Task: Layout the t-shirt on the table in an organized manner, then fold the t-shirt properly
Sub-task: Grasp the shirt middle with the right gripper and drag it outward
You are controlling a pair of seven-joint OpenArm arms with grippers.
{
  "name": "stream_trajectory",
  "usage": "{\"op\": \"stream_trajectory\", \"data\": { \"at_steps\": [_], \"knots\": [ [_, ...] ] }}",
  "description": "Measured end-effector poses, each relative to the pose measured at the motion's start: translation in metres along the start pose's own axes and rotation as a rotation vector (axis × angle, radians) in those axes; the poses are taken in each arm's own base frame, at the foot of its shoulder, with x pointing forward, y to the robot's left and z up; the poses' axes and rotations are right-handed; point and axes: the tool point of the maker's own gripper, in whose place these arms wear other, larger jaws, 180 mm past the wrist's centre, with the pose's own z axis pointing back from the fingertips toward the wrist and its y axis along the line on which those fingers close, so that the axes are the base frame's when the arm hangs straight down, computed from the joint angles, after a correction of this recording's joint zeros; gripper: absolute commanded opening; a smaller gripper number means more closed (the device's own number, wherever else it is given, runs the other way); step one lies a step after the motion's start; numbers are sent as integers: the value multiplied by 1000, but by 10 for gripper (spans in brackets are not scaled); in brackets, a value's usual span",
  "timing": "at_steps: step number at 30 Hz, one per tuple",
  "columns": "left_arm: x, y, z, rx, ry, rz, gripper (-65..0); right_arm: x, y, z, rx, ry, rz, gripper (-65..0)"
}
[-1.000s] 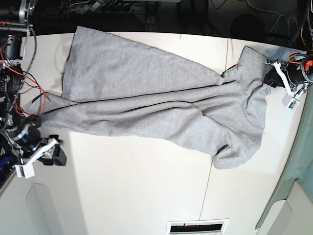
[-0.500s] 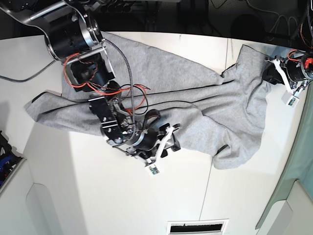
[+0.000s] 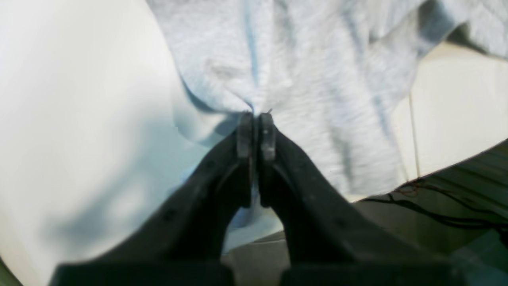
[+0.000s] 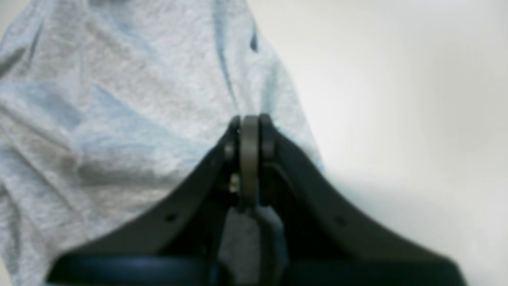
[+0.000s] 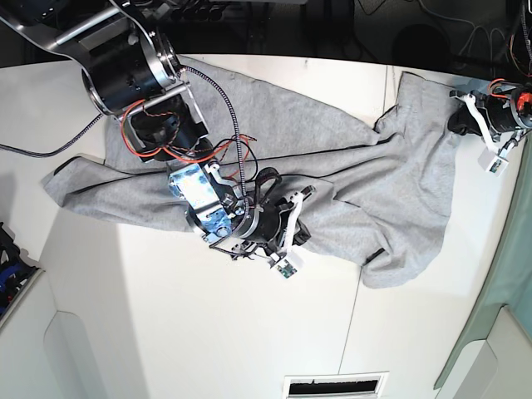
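The light grey t-shirt [image 5: 274, 133] lies stretched across the white table [image 5: 208, 332], rumpled, with long folds running lengthways. No lettering shows. My right gripper [image 5: 293, 235] reaches into the middle and is shut on the shirt's near edge. In the right wrist view a strip of grey cloth [image 4: 99, 99] sits pinched between the closed fingertips of the gripper [image 4: 249, 123]. My left gripper [image 5: 460, 119] is at the table's far right, shut on the shirt's end. In the left wrist view the gripper [image 3: 256, 119] pinches a bunched point of fabric [image 3: 317, 59].
A thin dark seam [image 5: 353, 307] crosses the table. A slotted vent [image 5: 335, 385] sits at the front edge. Dark clutter and cables [image 5: 249, 25] lie beyond the back edge. A pale green surface [image 5: 499, 291] borders the right side. The right arm's body [image 5: 133, 66] overhangs the shirt's left part.
My right arm swung from the table's left edge into the middle and closed on the shirt's near edge. The left gripper drew the shirt's right end slightly back.
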Motion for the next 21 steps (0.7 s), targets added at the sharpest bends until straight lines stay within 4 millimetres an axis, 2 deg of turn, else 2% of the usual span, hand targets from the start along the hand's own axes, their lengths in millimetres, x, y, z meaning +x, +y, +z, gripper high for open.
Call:
{"op": "stream_trajectory", "data": {
  "at_steps": [3, 8, 10, 14, 18, 21],
  "knots": [
    [-5, 2, 0, 13, 19, -11, -650, 12, -17, 7, -37, -32, 29, -650],
    [-22, 3, 0, 29, 59, -30, -650, 53, -61, 34, -130, -132, 90, -650],
    [-26, 0, 0, 21, 61, -24, -650, 66, -72, 45, -151, -171, 99, -650],
    [-24, -1, 0, 15, 48, -24, -650, 73, -100, 65, -207, -203, 72, -650],
    [-15, 1, 0, 29, 15, -60, -650, 68, -135, 89, -274, -224, 31, -650],
    [-11, 3, 0, 38, 0, -79, -650, 63, -162, 109, -331, -272, -66, -637]
  ]
}}
